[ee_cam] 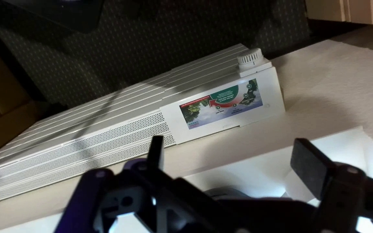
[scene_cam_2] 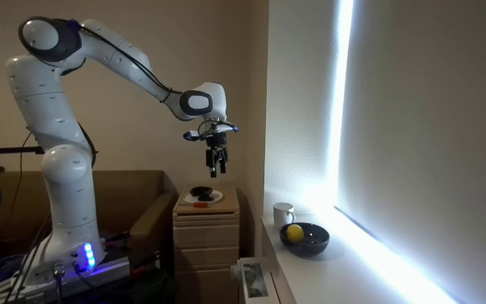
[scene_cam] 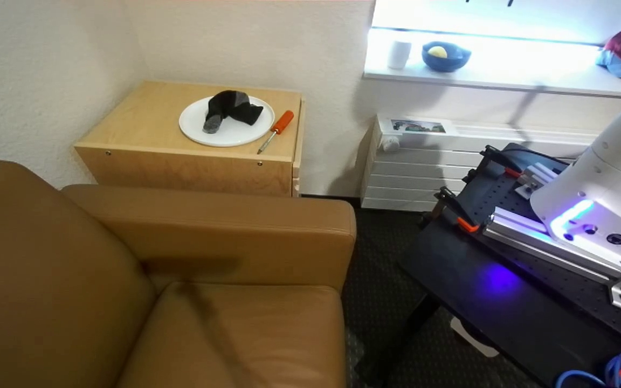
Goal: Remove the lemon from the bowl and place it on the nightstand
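Note:
The yellow lemon (scene_cam: 437, 52) rests inside the dark blue bowl (scene_cam: 457, 58) on the white windowsill. In an exterior view the lemon (scene_cam_2: 295, 233) lies against the near-left inside of the bowl (scene_cam_2: 310, 248). My gripper (scene_cam_2: 218, 171) points down in the air, well above the sill's height. In the wrist view its two fingers (ee_cam: 230, 152) are wide apart with nothing between them. A grey curved edge, perhaps the bowl's rim (ee_cam: 227, 191), shows partly behind the gripper; the lemon is hidden there. The light wooden nightstand (scene_cam: 143, 116) stands in the corner, also in an exterior view (scene_cam_2: 207, 236).
A white plate (scene_cam: 189, 125) with a black cloth (scene_cam: 230, 105) and an orange-handled screwdriver (scene_cam: 282, 123) take up part of the nightstand top. A white mug (scene_cam_2: 283, 214) stands beside the bowl. A radiator (scene_cam: 423, 167) sits below the sill. A brown armchair (scene_cam: 224, 226) fronts the nightstand.

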Robot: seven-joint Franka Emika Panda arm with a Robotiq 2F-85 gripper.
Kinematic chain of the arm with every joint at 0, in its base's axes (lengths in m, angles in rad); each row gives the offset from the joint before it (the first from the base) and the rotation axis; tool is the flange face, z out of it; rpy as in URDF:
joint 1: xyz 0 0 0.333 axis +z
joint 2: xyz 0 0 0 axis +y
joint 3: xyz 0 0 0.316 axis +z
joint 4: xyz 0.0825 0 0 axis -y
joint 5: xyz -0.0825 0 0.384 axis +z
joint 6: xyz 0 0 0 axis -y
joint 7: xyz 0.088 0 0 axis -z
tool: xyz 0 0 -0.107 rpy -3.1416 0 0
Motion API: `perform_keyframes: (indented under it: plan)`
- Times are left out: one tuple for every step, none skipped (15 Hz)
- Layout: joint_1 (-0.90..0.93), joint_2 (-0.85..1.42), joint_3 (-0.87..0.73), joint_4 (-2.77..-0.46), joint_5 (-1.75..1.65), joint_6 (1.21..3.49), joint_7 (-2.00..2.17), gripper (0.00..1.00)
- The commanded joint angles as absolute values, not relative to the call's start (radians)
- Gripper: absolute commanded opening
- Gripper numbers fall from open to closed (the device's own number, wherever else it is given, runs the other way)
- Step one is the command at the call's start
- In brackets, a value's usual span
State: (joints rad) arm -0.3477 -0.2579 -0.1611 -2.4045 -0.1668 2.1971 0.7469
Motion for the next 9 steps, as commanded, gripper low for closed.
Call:
perform_keyframes:
  plan:
    - [-0.337, -0.255, -0.166, -2.394, -0.162, 2.188, 0.753, 1.00]
    - [-0.333, -0.255, -0.165, -2.392, -0.160, 2.188, 0.760, 1.00]
    - [-0.337, -0.249, -0.153, -2.407, -0.209, 2.226, 0.780, 1.00]
    - [-0.345, -0.198, -0.154, -2.379, -0.247, 2.255, 0.788, 1.00]
    - [-0.351, -0.156, -0.165, -2.354, -0.267, 2.303, 0.798, 1.00]
    - [-0.363, -0.102, -0.186, -2.315, -0.295, 2.347, 0.784, 1.00]
    - [-0.377, -0.050, -0.207, -2.279, -0.333, 2.395, 0.771, 1.00]
    - [-0.394, -0.007, -0.222, -2.246, -0.400, 2.443, 0.800, 1.00]
    - [-0.403, 0.042, -0.243, -2.202, -0.472, 2.478, 0.834, 1.00]
